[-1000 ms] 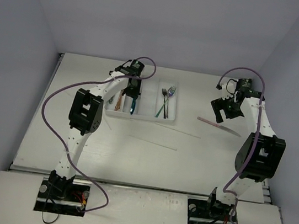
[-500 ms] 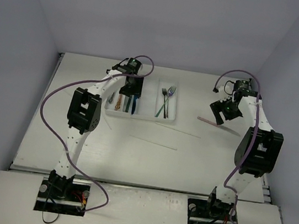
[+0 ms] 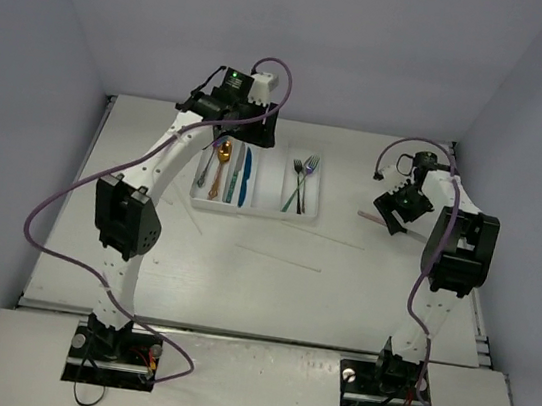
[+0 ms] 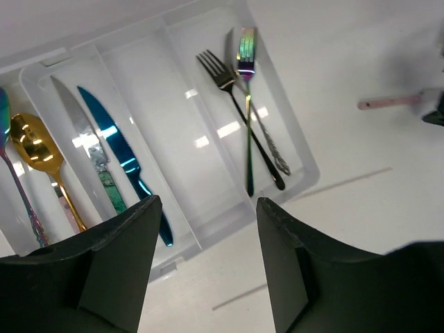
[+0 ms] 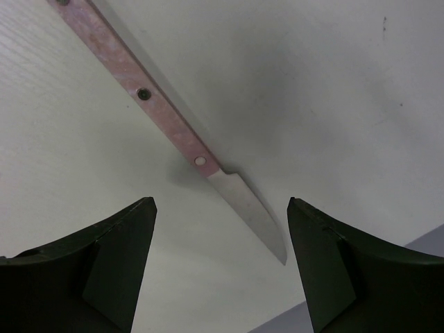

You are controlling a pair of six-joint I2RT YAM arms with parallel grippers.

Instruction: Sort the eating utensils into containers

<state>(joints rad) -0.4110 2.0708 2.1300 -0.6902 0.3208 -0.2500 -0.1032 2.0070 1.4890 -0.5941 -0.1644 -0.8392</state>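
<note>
- Top view: a white rectangular plastic cutlery tray [image 3: 250, 211] is sitting by the worktop's far edge. The left gripper [image 3: 248, 135] is hanging above it. The right gripper [image 3: 388, 211] is hanging over a pink-handled steel knife [image 3: 363, 215] near the right edge.
- Left wrist: the jaws are gaping, released and empty, above a blue-bladed knife [image 4: 114, 149] lying in the tray.
- Right wrist: the jaws are standing apart, flanking the pink-handled steel knife without touching it.

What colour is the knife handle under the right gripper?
Pink; the knife handle shows clearest in the right wrist view.

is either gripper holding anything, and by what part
Nothing is held. The left gripper hangs open above the tray; the right gripper is open over the pink-handled knife.
</note>
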